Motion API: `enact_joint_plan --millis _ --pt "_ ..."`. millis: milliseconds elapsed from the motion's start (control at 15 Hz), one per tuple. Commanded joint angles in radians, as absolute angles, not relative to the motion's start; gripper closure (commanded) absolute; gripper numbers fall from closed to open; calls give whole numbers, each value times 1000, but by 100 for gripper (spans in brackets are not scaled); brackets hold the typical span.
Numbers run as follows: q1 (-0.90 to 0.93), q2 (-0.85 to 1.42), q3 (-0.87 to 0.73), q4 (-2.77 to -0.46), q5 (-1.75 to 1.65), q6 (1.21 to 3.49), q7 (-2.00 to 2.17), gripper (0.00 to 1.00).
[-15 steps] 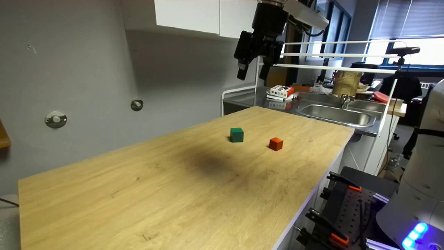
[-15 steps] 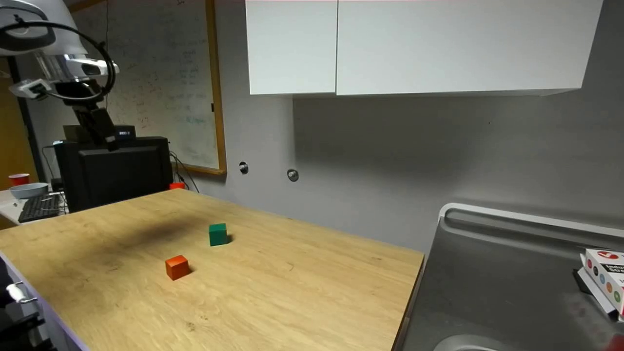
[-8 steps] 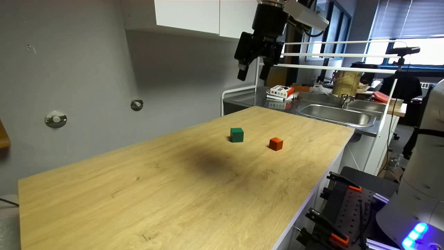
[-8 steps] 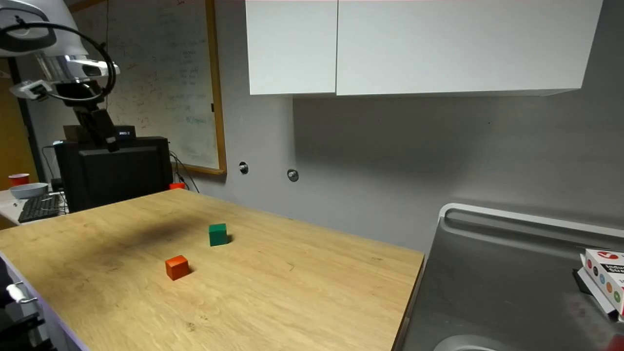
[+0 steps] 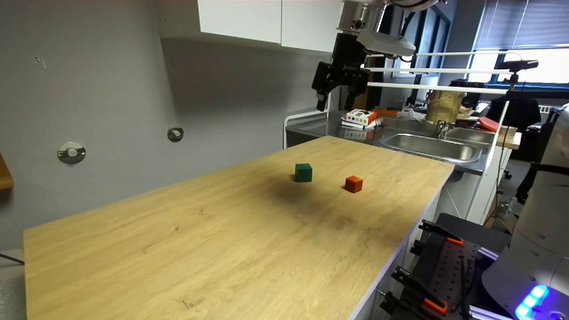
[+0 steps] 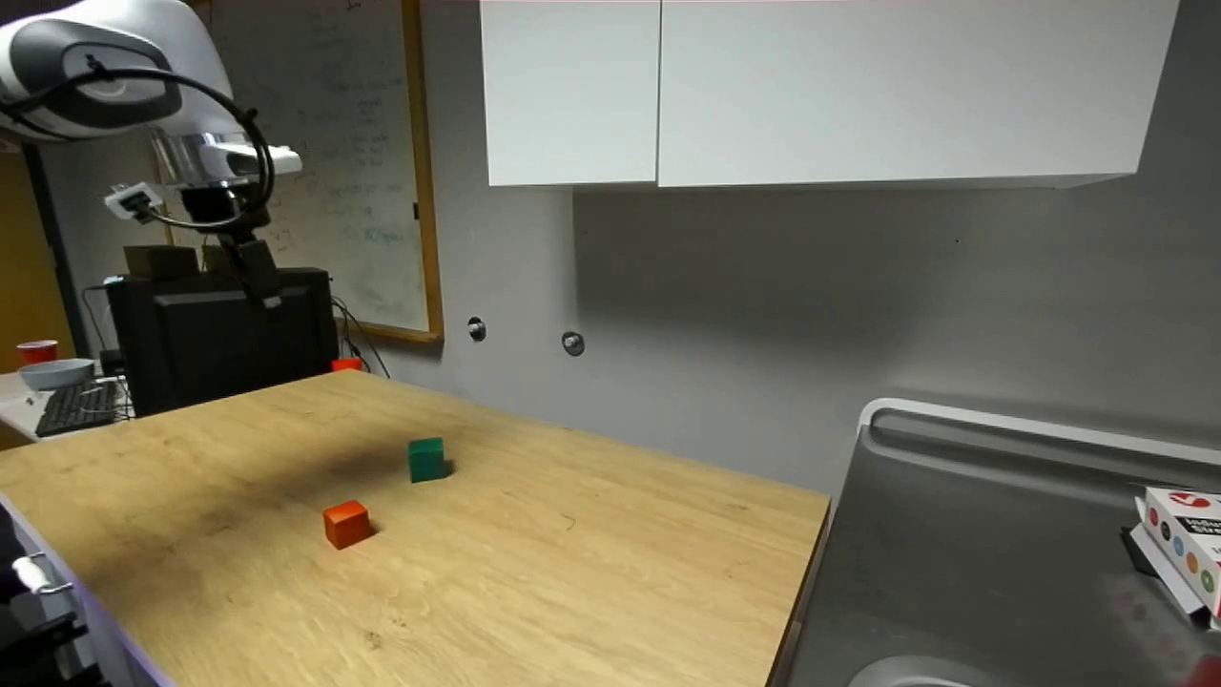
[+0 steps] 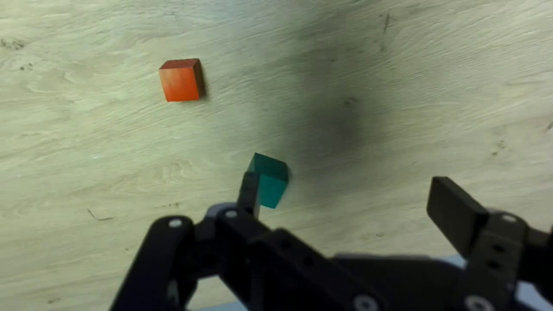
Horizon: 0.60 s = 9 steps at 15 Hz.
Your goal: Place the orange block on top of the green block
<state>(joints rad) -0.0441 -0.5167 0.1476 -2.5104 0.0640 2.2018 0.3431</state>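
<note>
Likely light and rigid, best pinched by opposite faces, the orange block (image 5: 354, 184) is seen on the table (image 5: 178, 262) near the green block (image 5: 303, 173), the spread, empty gripper (image 5: 334, 107) poised higher.

Table top (image 5: 178, 249), wood grain flecked with knots, satin in look; orange block (image 7: 180, 84), smooth, with a pale sheen on one face; green block (image 7: 273, 183), smooth and mostly matt; gripper (image 5: 335, 106), matt, plastic-like body set with bright metal screw heads (image 7: 365, 302), seen in the wrist view; arm shell (image 6: 186, 57), smooth plastic in appearance, faintly glossy; wrist collar (image 6: 189, 158), shiny bare metal; sink (image 5: 431, 146), steel with a soft gloss; cabinet doors (image 6: 887, 86), smooth, low in sheen; wall (image 6: 715, 401), matt, paint-like; wall discs (image 5: 175, 134), polished metal; box (image 5: 360, 116), printed card in appearance, smooth
</note>
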Motion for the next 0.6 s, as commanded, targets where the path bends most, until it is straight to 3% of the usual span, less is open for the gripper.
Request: enact_joint_plan --millis 0,533 --pt "-97 -429 76 -2501 47 2228 345 0" --pt "-177 -183 -81 -2507 80 2308 318 0"
